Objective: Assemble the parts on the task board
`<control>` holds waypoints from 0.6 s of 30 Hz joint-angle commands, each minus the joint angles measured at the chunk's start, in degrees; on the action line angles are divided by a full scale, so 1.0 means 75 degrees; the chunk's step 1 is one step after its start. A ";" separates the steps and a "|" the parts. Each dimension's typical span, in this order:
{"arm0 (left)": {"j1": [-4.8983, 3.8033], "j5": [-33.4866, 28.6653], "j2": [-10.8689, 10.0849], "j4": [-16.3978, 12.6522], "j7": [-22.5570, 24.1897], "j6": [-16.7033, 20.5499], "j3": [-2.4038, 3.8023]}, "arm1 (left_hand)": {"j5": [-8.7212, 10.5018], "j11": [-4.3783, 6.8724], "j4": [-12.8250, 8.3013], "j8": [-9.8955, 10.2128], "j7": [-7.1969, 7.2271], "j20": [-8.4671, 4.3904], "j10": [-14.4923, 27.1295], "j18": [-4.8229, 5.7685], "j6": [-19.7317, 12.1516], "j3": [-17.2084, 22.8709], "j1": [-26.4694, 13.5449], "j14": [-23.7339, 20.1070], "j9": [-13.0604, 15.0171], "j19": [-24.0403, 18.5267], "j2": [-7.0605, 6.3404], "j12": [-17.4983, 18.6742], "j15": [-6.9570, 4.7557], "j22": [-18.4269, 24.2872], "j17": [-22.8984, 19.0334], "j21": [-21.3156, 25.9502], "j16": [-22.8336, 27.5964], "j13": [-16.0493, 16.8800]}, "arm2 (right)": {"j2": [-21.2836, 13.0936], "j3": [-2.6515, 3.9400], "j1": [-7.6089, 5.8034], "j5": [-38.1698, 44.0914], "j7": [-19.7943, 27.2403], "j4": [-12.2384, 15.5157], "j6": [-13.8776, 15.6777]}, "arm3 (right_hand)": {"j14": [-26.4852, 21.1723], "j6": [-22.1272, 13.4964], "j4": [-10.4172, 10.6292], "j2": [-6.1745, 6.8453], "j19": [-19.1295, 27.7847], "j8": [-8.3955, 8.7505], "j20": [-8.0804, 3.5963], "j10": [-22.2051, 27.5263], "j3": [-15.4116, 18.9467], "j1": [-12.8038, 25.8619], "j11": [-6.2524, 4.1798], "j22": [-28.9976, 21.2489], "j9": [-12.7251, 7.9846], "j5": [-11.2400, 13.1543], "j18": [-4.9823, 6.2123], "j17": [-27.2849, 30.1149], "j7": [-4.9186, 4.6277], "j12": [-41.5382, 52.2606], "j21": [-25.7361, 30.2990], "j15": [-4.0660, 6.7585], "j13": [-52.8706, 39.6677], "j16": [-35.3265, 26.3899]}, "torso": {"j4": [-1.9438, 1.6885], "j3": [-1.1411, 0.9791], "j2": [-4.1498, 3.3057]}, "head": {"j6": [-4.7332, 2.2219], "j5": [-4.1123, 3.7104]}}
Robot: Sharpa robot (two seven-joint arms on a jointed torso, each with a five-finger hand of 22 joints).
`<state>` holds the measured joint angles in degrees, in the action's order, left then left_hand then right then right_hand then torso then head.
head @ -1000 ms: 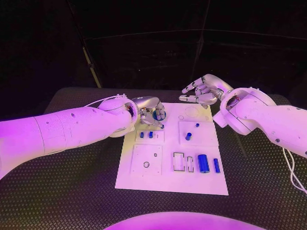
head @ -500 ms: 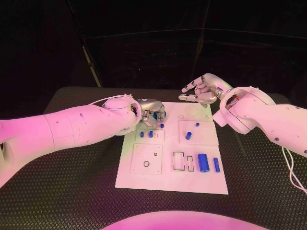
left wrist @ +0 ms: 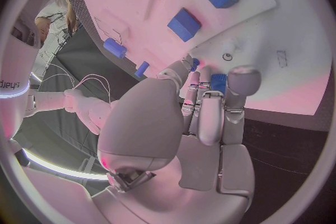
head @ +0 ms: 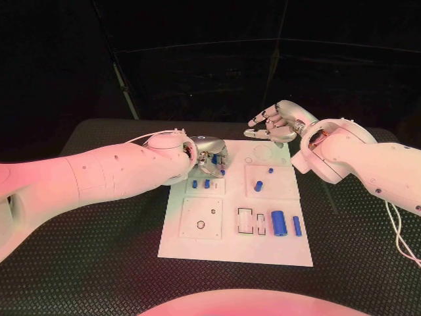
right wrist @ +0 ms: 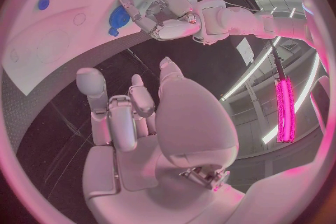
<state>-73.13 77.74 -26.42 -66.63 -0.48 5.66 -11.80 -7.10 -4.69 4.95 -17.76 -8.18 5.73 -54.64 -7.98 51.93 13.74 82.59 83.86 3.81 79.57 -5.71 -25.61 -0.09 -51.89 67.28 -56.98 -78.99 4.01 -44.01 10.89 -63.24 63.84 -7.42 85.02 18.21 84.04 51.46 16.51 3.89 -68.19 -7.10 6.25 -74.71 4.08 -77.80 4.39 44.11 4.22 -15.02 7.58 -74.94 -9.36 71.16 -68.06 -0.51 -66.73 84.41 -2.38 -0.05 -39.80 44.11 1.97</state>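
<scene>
Left hand (head: 208, 158) reaching for a small blue part (left wrist: 218, 83), has lowered over the task board's (head: 225, 245) far-left corner, so a grasp looks close; right hand (head: 277, 125) spread, empty, hovering beyond the far edge.

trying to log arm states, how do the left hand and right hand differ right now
The left hand is over the far left part of the task board, its fingers part open at a small blue part. The right hand is off the board, over the black table beyond its far edge, holding nothing, fingers loosely curled and apart. The left hand's fingers point down at the board; the right hand's fingers point toward the left hand. Both are silver hands on white arms.
</scene>
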 commanded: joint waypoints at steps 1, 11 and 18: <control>0.0006 0.0067 0.0059 0.0058 -0.0070 -0.0126 0.0003 | -0.0012 -0.0008 -0.0005 0.0053 0.0001 -0.0027 -0.0081 0.0069 0.0069 0.0095 0.0009 0.0234 0.0000 0.0059 0.0084 0.0062 -0.0015 -0.0044 -0.0015 -0.0072 -0.0023 -0.0026 | 0.0012 0.0004 -0.0014 -0.0017 0.0059 0.0007 -0.0019 | 0.0428 -0.0009 0.0002 -0.0092 0.0052 -0.0044 -0.0020 0.0023 0.0051 0.0011 -0.0001 -0.0007 -0.0007 -0.0040 0.0082 -0.0371 -0.0003 -0.0023 0.0026 0.0073 0.0005 -0.0029 | -0.0002 0.0006 0.0002 | 0.0002 -0.0005; 0.0013 0.0068 0.0186 0.0147 -0.0386 -0.0489 0.0005 | -0.0010 -0.0010 -0.0039 0.0120 -0.0004 -0.0028 -0.0137 0.0101 0.0125 0.0232 0.0020 0.0218 -0.0001 0.0077 0.0110 0.0140 -0.0016 -0.0215 -0.0092 -0.0215 0.0006 -0.0044 | 0.0031 0.0004 -0.0015 -0.0017 0.0061 0.0007 -0.0025 | 0.0428 -0.0009 0.0002 -0.0092 0.0052 -0.0044 -0.0020 0.0023 0.0051 0.0011 -0.0001 -0.0007 -0.0007 -0.0040 0.0082 -0.0371 -0.0003 -0.0023 0.0026 0.0073 0.0005 -0.0029 | -0.0002 0.0004 0.0000 | 0.0007 -0.0004; 0.0018 0.0068 0.0237 0.0169 -0.0564 -0.0668 0.0006 | 0.0058 0.0012 -0.0160 0.0161 -0.0005 -0.0037 -0.0338 0.0124 0.0312 0.0526 0.0122 0.0220 0.0013 0.0078 0.0186 0.0185 -0.0029 -0.0385 -0.0110 -0.0361 -0.0008 -0.0033 | 0.0042 0.0004 -0.0015 -0.0020 0.0068 0.0005 -0.0030 | 0.0428 -0.0009 0.0002 -0.0092 0.0052 -0.0044 -0.0020 0.0023 0.0051 0.0011 -0.0001 -0.0007 -0.0007 -0.0040 0.0082 -0.0371 -0.0003 -0.0023 0.0026 0.0073 0.0005 -0.0029 | -0.0002 0.0004 0.0000 | 0.0022 0.0001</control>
<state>-73.37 77.89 -24.73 -65.38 -2.87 3.74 -11.47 -6.87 -4.71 3.76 -16.81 -8.19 5.55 -56.84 -7.98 53.99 17.46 83.58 83.85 3.82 79.76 -4.73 -24.35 -0.09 -54.73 66.48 -59.31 -78.99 3.66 -43.74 10.89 -63.24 63.83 -7.42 84.99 18.20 84.04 51.46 16.51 3.89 -68.19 -7.10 6.25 -74.71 4.08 -77.80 4.39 44.12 4.22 -15.01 7.57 -74.93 -9.36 71.16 -68.06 -0.51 -66.73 84.41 -2.39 -0.01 -39.79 44.21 1.91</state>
